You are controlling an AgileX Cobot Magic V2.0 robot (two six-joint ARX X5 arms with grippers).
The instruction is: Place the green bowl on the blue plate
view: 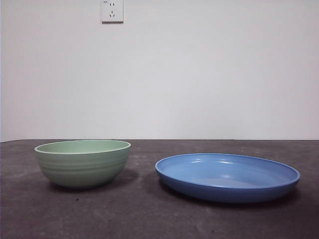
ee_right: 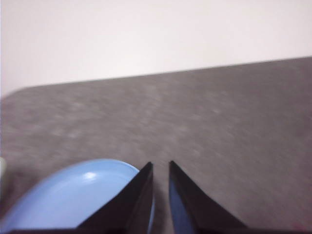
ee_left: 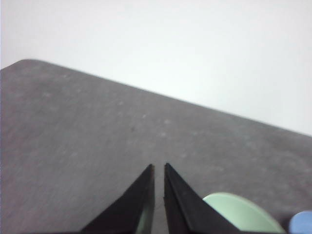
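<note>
The green bowl (view: pixel 82 164) stands upright on the dark table at the left, empty. To its right, a small gap away, lies the blue plate (view: pixel 227 185), also empty. Neither arm shows in the front view. The left gripper (ee_left: pixel 158 165) hangs above the table with its jaws shut on nothing; part of the green bowl (ee_left: pixel 239 214) and a sliver of the blue plate (ee_left: pixel 302 222) show beside it. My right gripper (ee_right: pixel 160 163) is slightly open and empty, held over the table with the blue plate (ee_right: pixel 73 195) beside and below it.
The dark grey table (view: pixel 149 214) ends at a plain white wall with a power socket (view: pixel 112 11) high up. The table's far edge (ee_left: pixel 161 95) shows in both wrist views.
</note>
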